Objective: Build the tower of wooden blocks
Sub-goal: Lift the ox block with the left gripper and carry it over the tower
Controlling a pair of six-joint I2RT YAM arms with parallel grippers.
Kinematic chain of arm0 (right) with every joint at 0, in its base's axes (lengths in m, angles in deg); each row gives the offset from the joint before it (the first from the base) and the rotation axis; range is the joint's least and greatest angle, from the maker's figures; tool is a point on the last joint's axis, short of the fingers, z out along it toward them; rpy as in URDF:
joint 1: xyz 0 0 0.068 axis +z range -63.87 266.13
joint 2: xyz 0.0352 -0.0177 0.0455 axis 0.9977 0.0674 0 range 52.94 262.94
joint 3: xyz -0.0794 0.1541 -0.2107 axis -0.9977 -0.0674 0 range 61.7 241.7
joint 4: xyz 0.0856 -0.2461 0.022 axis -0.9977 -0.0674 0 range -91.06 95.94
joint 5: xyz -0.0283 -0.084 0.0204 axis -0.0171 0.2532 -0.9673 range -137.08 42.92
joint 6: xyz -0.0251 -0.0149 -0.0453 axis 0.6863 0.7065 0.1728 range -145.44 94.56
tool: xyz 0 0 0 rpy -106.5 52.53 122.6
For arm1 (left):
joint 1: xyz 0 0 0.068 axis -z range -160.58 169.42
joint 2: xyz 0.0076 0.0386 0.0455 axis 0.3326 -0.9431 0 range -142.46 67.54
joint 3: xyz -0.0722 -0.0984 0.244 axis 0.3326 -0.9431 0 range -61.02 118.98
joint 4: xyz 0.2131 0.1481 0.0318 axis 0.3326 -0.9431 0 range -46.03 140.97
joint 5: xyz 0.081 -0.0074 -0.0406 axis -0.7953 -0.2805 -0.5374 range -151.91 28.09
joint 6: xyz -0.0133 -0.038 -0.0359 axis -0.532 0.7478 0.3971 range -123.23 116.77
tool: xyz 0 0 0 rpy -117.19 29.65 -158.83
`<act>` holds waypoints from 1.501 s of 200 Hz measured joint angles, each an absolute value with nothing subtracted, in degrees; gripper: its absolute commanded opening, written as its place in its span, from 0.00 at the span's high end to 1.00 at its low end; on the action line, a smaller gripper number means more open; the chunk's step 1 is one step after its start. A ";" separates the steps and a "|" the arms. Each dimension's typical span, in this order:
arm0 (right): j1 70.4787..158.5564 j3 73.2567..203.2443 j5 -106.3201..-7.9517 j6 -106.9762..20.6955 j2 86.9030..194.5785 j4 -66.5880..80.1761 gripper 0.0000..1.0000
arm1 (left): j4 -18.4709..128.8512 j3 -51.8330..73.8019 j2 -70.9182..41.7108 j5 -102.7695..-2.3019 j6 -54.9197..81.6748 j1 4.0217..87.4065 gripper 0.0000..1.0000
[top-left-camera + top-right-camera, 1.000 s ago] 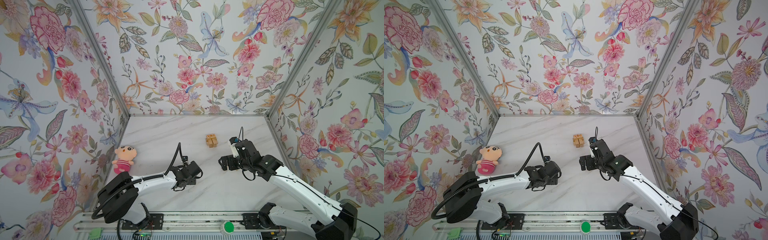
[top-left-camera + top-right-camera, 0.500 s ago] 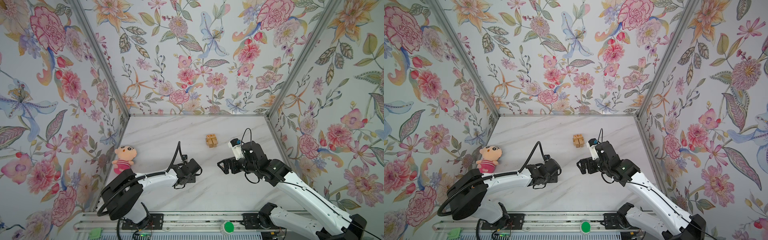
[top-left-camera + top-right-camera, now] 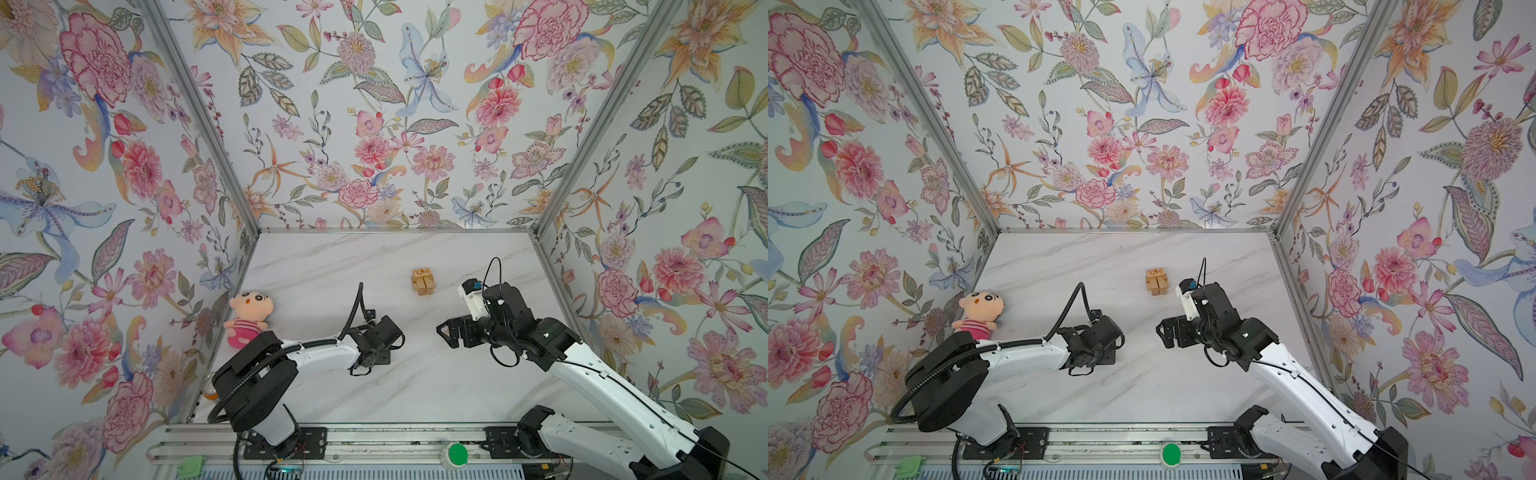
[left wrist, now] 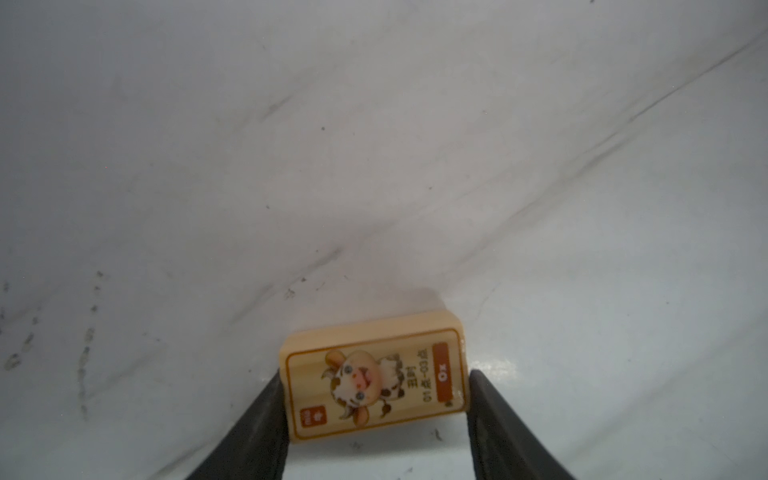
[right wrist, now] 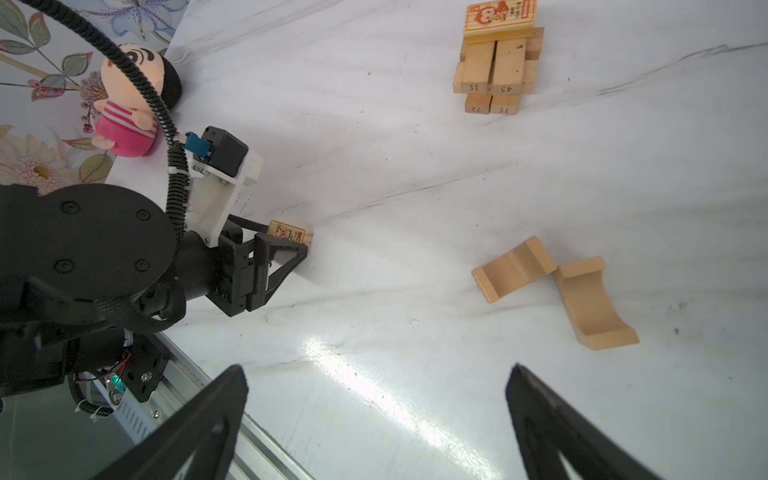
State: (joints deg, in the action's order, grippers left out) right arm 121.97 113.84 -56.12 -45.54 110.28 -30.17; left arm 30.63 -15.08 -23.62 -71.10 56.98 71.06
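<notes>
The left arm point(image 3: 320, 355) lay low, stretched over the counter point(image 3: 332, 266) toward the middle, with its wrist bent downward. The left gripper point(image 4: 376, 376) was closed on the ox-printed wood block point(image 4: 357, 399), one jaw pressed against each short end. The right arm point(image 3: 602, 386) reached up and inward with its wrist turned sideways. The right gripper point(image 3: 449, 332) hung above the counter, jaws spread wide and holding nothing.

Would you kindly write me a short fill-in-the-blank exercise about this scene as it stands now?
1. The left gripper is shut on a wood block printed with an ____.
2. The right gripper stands ____, holding nothing.
3. The plush doll lies nearer the ____ arm.
Missing words: ox; open; left.
</notes>
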 measured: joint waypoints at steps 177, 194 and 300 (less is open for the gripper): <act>116.18 109.51 -56.78 -45.36 108.03 -28.84 0.01 | 20.67 10.58 -34.11 -71.19 49.17 68.46 0.50; 115.15 109.51 -56.73 -45.32 107.61 -28.86 0.01 | 19.49 16.26 -37.60 -71.36 47.73 67.94 0.50; 110.76 110.14 -53.89 -44.71 107.57 -28.95 0.01 | 7.18 61.37 -62.24 -72.10 41.68 65.09 0.50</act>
State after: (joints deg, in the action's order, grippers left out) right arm 110.76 110.14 -53.89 -44.71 107.57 -28.95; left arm 7.18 61.37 -62.24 -72.10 41.68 65.09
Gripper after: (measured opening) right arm 0.992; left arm 0.639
